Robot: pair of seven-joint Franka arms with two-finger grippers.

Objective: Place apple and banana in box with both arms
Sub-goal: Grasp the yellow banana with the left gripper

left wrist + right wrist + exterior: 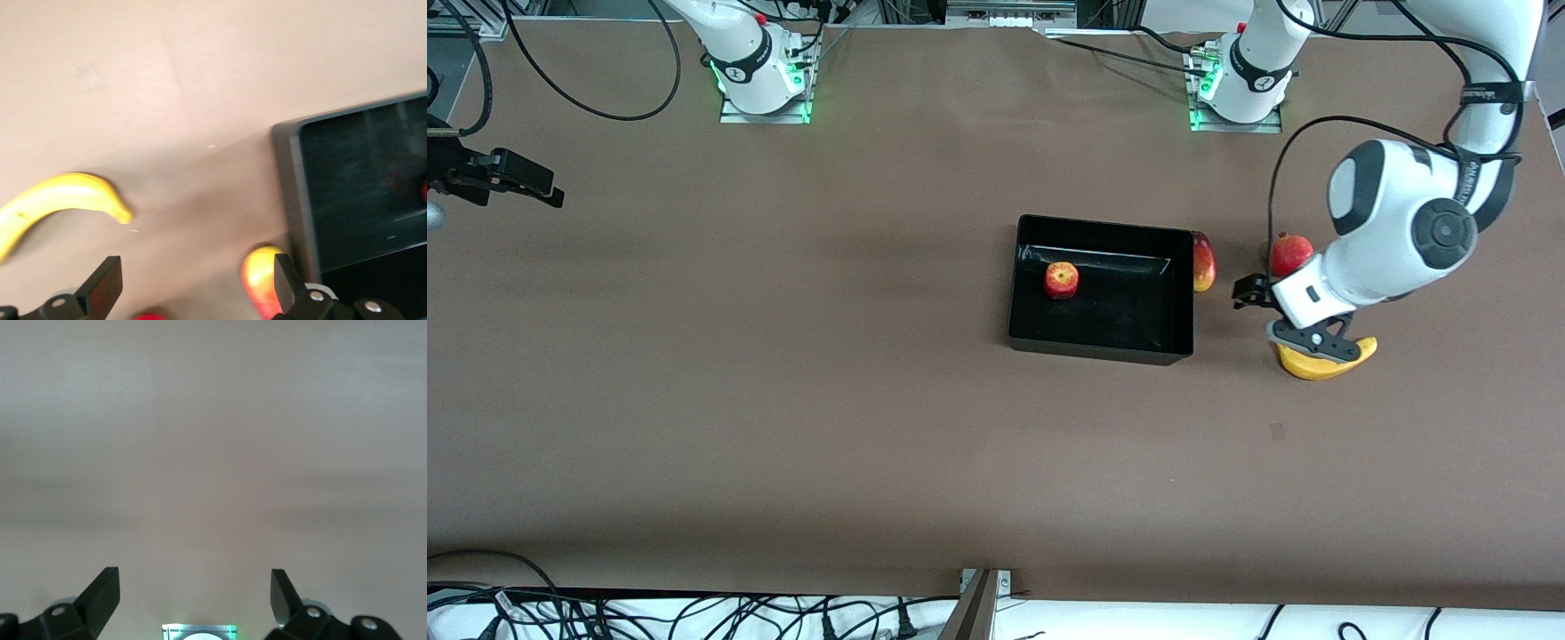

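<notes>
Banana (1323, 363) nearest the camera, not yet boxed; apple (1062, 279) already in the box (1101, 345).

Going from the right arm's end: the right gripper (511, 182) waits with jaws spread and empty over bare table, well apart from everything. The apple rests on the box floor near one end, leaving most of it free for the banana. A mango (1203, 262) touches the box's outer wall and a pomegranate (1290, 253) sits near it. The left gripper (193, 287) hovers wide open over the banana, gripping nothing, probably lining up a grasp; the mango crowds that wall.
</notes>
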